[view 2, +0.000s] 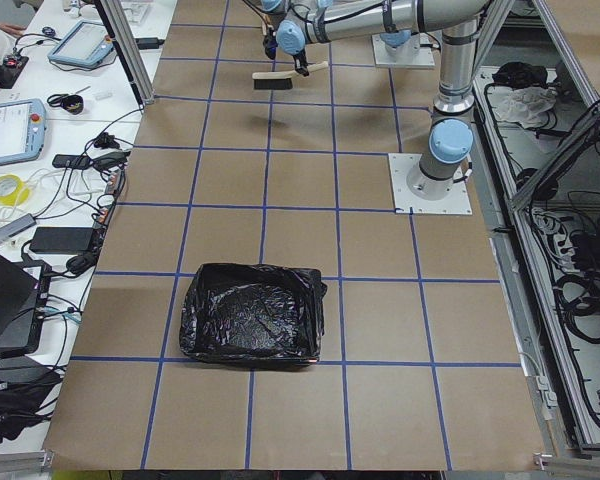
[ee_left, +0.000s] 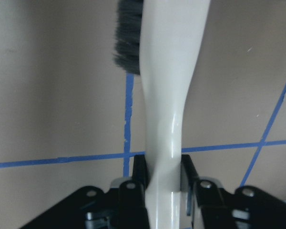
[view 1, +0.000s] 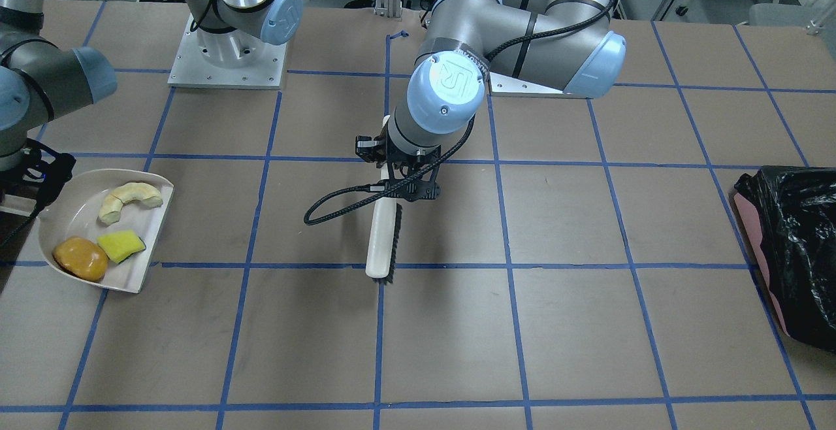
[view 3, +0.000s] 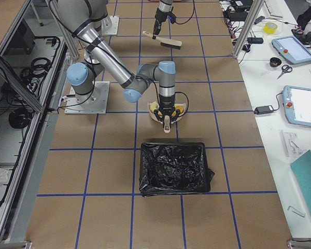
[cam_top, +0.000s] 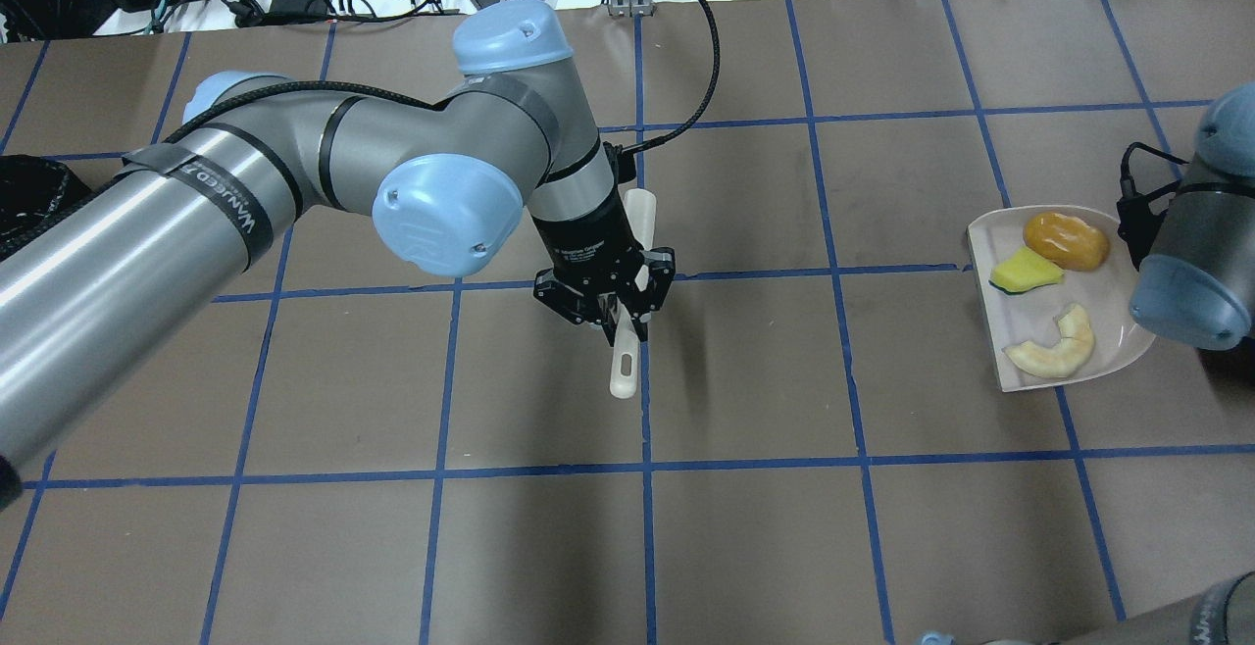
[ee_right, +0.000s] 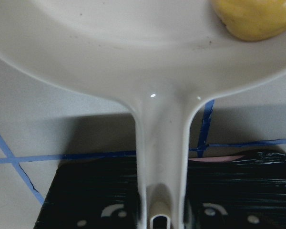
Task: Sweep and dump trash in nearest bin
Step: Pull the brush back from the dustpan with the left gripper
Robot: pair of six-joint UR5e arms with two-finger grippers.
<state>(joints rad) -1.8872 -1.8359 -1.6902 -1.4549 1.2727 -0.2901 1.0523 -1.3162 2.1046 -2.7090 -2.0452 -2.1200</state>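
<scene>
My right gripper (ee_right: 159,207) is shut on the handle of the white dustpan (cam_top: 1113,336) and holds it roughly level at the table's right side. In the pan lie the orange-brown bun (cam_top: 1067,239), the yellow-green block (cam_top: 1025,272) and the cream-and-tan ring pastry (cam_top: 1054,351). My left gripper (cam_top: 613,317) is shut on the handle of a white brush (view 1: 381,240) with dark bristles, at the table's middle. A black-lined bin (view 3: 173,168) stands just beyond the dustpan's handle end in the exterior right view.
A second black-lined bin (view 1: 793,247) stands at the table's end on my left, far from the dustpan. Blue tape lines grid the brown table (cam_top: 745,527). The arm bases (view 1: 225,57) stand at the robot's edge of the table.
</scene>
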